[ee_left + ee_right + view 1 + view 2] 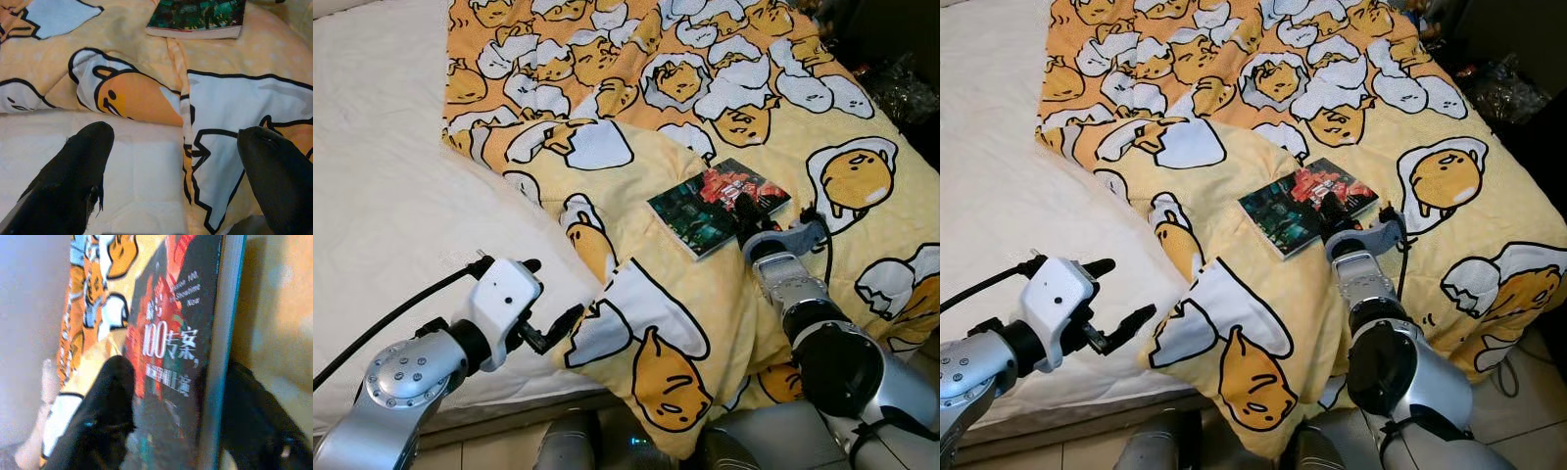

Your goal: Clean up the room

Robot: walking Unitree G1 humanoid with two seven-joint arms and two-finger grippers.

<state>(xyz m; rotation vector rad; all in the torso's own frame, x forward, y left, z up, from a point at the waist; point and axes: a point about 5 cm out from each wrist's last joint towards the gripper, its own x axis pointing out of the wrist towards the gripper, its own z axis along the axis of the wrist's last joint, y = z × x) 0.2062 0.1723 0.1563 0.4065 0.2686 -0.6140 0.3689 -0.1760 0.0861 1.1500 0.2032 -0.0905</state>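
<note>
Left eye view: a yellow blanket (705, 88) printed with cartoon eggs covers the bed from about 12 to 5 o'clock, its near corner folded over the white mattress (382, 196). A book (718, 206) with a dark red and green cover lies on the blanket slightly toward 2 o'clock from centre. The right gripper (744, 211) reaches up from 5 o'clock and meets the book's near edge. The left gripper (551, 304) sits toward 8 o'clock, at the blanket's folded edge, its fingers spread wide with nothing between them.

Right eye view: the same bed; the book (1307, 206) lies just past centre toward 1 o'clock, with the right arm's black fingers on its near edge.

Left wrist view: two black fingers (73, 176) stand far apart over the white sheet and the blanket's hem; the book (198, 17) lies beyond them on the blanket.

Right wrist view: the book's cover (171, 342), with pale printed characters, fills the frame edge-on. One black finger (105, 401) lies on the cover and the other sits behind the spine, so the jaws are closed around the book.
</note>
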